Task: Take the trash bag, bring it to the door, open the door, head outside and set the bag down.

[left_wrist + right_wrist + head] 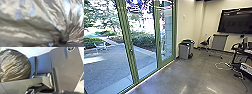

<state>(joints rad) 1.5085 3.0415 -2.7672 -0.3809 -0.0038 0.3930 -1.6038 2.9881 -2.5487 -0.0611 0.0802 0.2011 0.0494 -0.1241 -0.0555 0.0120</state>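
Left gripper (63, 42), left wrist view: pinching bag (26, 29) at bunched neck, folds fanning out from grip. Right wrist view: same bag, rounded bulk near robot's plate (66, 75). Cannot tell right gripper's state. Head view: door (129, 47) ahead toward robot's left, so nearer bag-carrying side; paving (106, 66) beyond. Judged indoors, at carrying step.

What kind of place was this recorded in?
Probably an office meeting room opening onto a paved yard: a wall-mounted screen, a wheeled chair, and glass doors with paving beyond.
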